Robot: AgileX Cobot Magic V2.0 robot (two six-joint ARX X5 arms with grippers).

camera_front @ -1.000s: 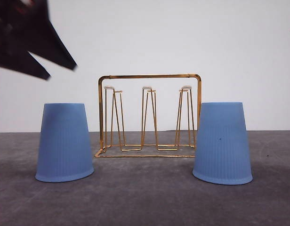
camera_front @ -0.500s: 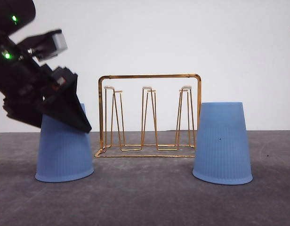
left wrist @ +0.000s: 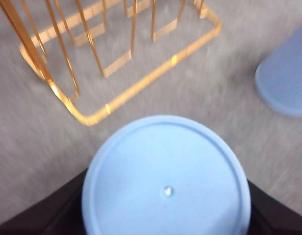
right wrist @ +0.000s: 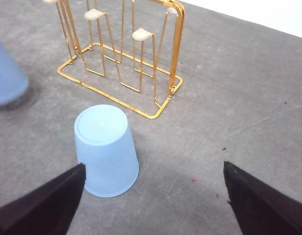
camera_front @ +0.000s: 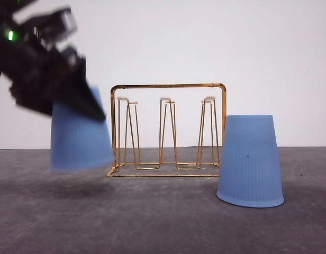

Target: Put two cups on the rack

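Just left of the thin gold wire rack (camera_front: 168, 129), the left gripper (camera_front: 73, 100) is clamped on an inverted light blue ribbed plastic cup (camera_front: 81, 140), held clear of the grey matte tabletop (camera_front: 163, 222). Its twin cup (camera_front: 250, 161) stands upside down right of the rack. The right gripper's (right wrist: 151, 196) black fingers (right wrist: 43, 205) are spread wide and empty higher up, off to the right of that second cup. A plain white wall (camera_front: 205, 42) lies behind.

My left hand (camera_front: 73, 103) came down, closed on the left cup (camera_front: 81, 143), and has lifted it off the desk (camera_front: 163, 222), shifting it toward the rack (camera_front: 168, 129).
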